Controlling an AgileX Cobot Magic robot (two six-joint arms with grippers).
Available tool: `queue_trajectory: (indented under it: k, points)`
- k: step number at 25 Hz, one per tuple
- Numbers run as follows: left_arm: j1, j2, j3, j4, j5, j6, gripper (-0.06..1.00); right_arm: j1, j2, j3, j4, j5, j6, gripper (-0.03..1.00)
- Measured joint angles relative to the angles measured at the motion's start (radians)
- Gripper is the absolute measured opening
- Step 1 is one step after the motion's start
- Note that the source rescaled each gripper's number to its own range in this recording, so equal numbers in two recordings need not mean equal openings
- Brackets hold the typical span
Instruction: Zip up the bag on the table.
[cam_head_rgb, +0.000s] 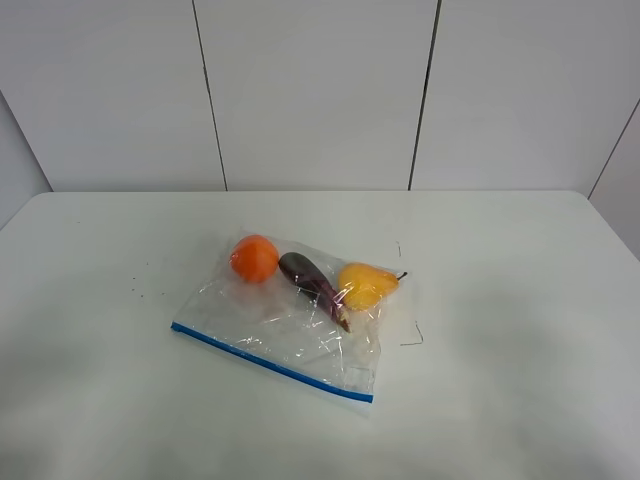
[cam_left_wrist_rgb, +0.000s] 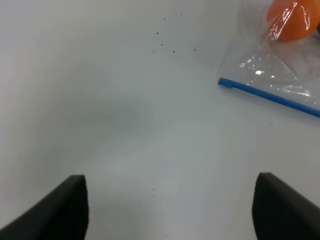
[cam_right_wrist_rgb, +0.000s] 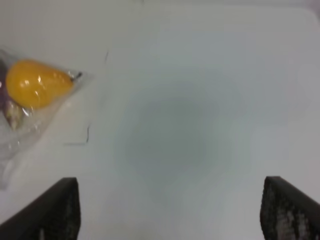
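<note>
The clear crinkly bag (cam_head_rgb: 290, 325) lies flat on the white table (cam_head_rgb: 520, 300), its blue zipper strip (cam_head_rgb: 270, 362) along the near edge. Inside are an orange fruit (cam_head_rgb: 254, 258), a purple eggplant (cam_head_rgb: 312, 283) and a yellow pear (cam_head_rgb: 365, 285). No arm shows in the high view. In the left wrist view the open left gripper (cam_left_wrist_rgb: 170, 210) hovers over bare table, the bag corner (cam_left_wrist_rgb: 270, 75) and zipper end (cam_left_wrist_rgb: 227, 82) some way off. In the right wrist view the open right gripper (cam_right_wrist_rgb: 170, 210) is over bare table, the pear (cam_right_wrist_rgb: 37, 82) to one side.
Small dark specks (cam_head_rgb: 135, 290) mark the table left of the bag, and thin pen-like marks (cam_head_rgb: 412, 338) lie right of it. White wall panels (cam_head_rgb: 320, 90) stand behind the table's far edge.
</note>
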Motion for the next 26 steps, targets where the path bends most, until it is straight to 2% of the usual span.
queue_trajectory:
  k: [9, 26]
  points:
    - [0.0, 0.0, 0.0, 0.0, 0.0, 0.0, 1.0, 0.038, -0.018, 0.0, 0.014, 0.001, 0.0, 0.81]
    - [0.0, 0.0, 0.0, 0.0, 0.0, 0.001, 1.0, 0.041, -0.018, 0.0, 0.021, 0.001, 0.0, 0.81]
